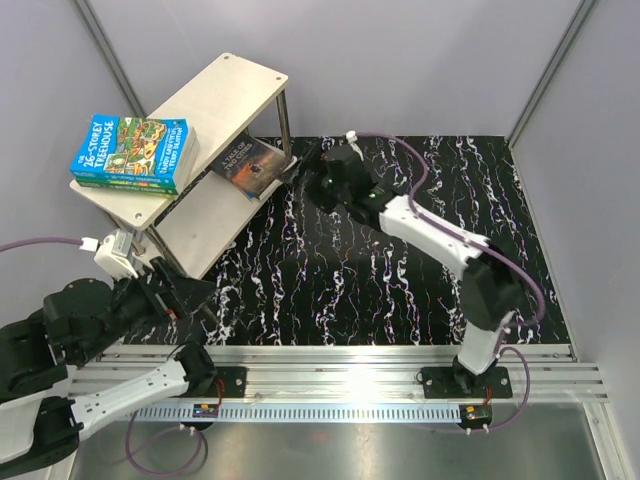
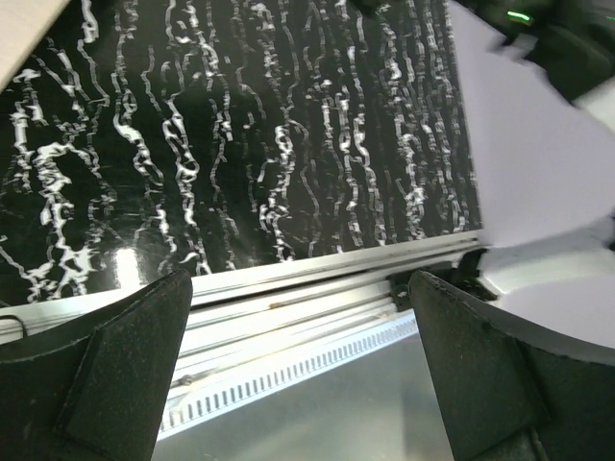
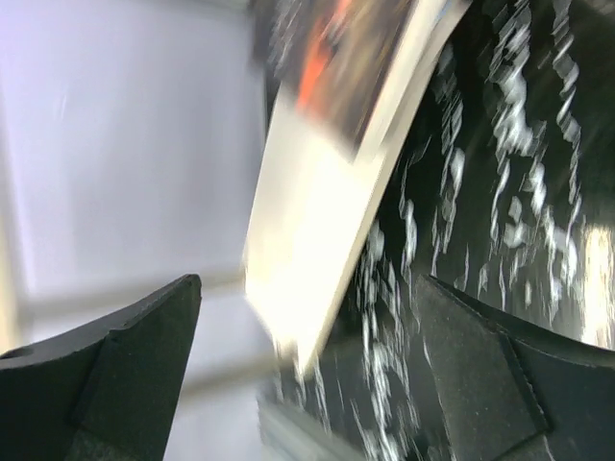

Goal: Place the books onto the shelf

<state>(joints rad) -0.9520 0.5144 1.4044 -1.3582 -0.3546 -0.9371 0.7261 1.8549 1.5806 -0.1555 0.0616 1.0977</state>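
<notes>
Treehouse books (image 1: pixel 133 152) and a dark book (image 1: pixel 248 163) lie on the shelf (image 1: pixel 232 82).
The stack is on the top board, at ten o'clock on the black table (image 1: pixel 350 290). The dark book lies flat on the lower board, at three o'clock from the stack. The right gripper (image 1: pixel 318 175) is just beside it, at its three o'clock, jaws wide apart, holding nothing. The left gripper (image 2: pixel 298 288) is at six o'clock from the shelf, jaws wide apart, empty too.

The shelf (image 1: pixel 235 85) fills the tabletop's (image 1: pixel 330 290) far-left corner and the right arm (image 1: pixel 430 228) slants across toward it, leaving open room along the near edge's middle and at the far-right corner.
</notes>
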